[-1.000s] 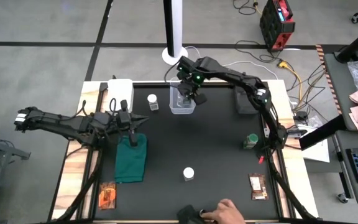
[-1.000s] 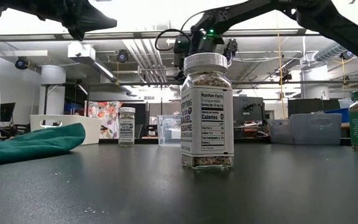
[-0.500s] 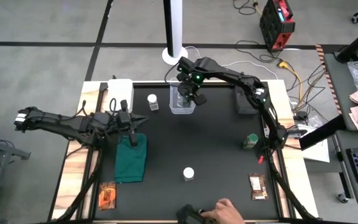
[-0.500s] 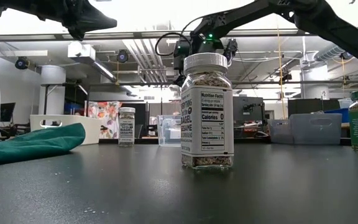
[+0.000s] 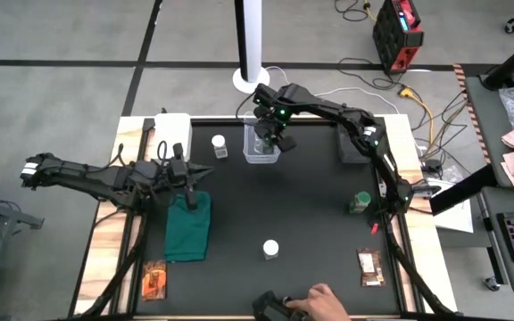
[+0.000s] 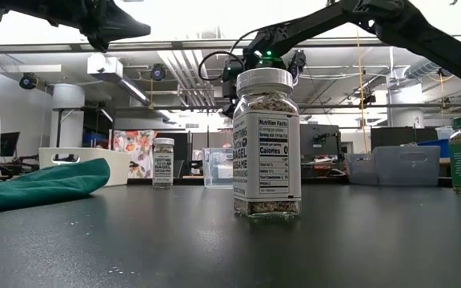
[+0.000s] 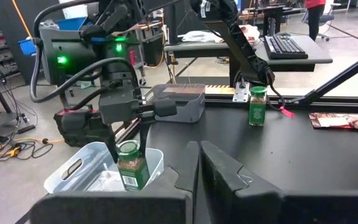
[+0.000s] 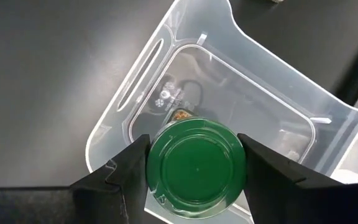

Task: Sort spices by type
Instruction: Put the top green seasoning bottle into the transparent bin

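My right gripper clamped on green-lidded jar | jar over clear box at table's 12 o'clock, barely shifted since before | left gripper shut, over cloth

The surface is matt black, smooth, with a faint speckle in the low view, and it sits on pale raw wood showing at the edges. The clear plastic box looks thin, glossy and see-through. The held jar's green lid is smooth moulded plastic with a soft sheen, and the jaws either side of it are matt black. The white-lidded jar is clear and glossy, with a ribbed lid and a printed paper label. The dark green cloth is soft, matt and creased. The orange-brown packets shine like foil.
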